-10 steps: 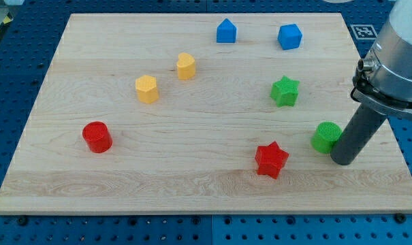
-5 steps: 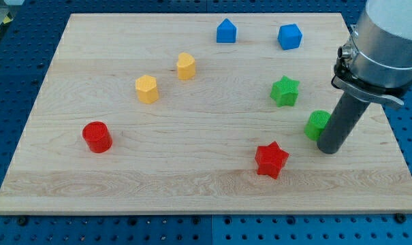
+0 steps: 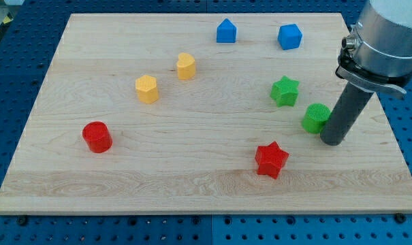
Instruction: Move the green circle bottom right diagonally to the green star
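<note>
Two green blocks: star [image 3: 284, 91], circle [image 3: 316, 118].

Board [image 3: 192, 170]: pale wood, visible grain, smooth matt finish. Green circle [image 3: 315, 118], green star [image 3: 284, 90] and red star [image 3: 271, 160] look like matt plastic with fine ribbed surfaces; red cylinder [image 3: 97, 136] looks alike. Rod down to my tip [image 3: 330, 141]: dark, smooth, matt.
</note>
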You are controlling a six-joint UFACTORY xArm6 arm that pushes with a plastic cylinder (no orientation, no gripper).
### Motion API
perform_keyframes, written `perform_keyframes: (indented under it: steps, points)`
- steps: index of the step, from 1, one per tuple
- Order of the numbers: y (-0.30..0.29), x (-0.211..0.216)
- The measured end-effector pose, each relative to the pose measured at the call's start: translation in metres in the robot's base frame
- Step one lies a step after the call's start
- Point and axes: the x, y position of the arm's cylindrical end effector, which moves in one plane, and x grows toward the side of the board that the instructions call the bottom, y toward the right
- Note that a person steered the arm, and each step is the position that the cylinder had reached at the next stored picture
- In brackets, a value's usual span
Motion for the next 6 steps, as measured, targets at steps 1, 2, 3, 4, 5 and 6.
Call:
perform_keyframes:
  steps: [1, 2, 3, 4, 5, 6]
  points:
    - [0.0, 0.0]
    - [-0.009, -0.002]
    - [-0.009, -0.003]
    - [0.006, -0.003]
    - [0.017, -0.003]
    - [0.017, -0.003]
